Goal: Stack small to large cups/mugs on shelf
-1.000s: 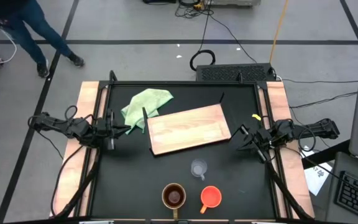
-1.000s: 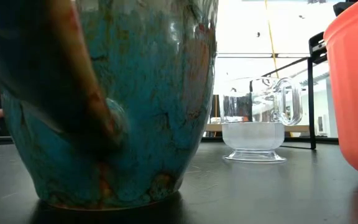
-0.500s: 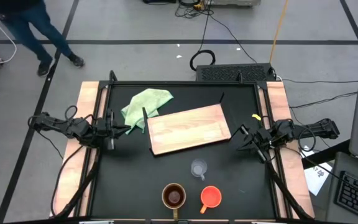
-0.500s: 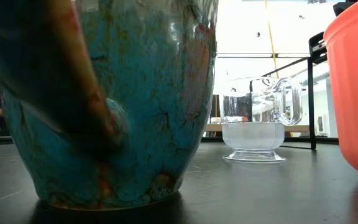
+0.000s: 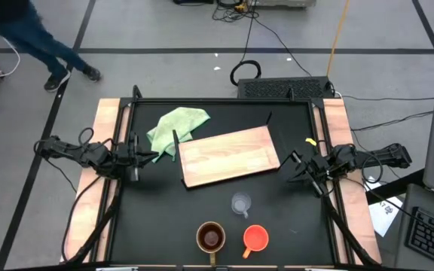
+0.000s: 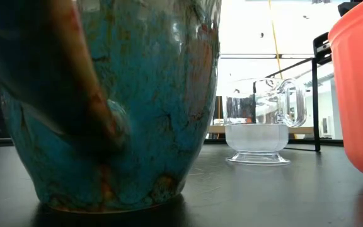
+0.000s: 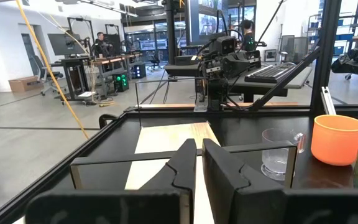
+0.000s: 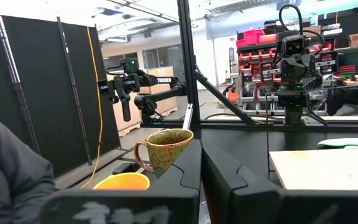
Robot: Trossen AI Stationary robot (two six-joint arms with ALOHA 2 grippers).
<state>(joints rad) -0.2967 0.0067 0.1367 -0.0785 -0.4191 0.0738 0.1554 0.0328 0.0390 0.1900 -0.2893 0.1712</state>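
Both robot arms parked at the table's sides; nothing stacked yet.

Since a second ago only a person (image 5: 29, 41) walking past at 10 o'clock has moved — the task has not begun. Left gripper (image 5: 151, 157) at 9 o'clock and right gripper (image 5: 294, 167) at 3 o'clock have fingers closed, empty. Brown mug (image 5: 210, 237), orange cup (image 5: 255, 238) and glass cup (image 5: 240, 204) sit at 6 o'clock — off the shelf (image 5: 228, 155), centre.

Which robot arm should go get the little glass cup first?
Probably the right. The glass cup sits in front of the board, a bit nearer the right hand than the left hand. Both hands wait shut at the table's sides, holding nothing.
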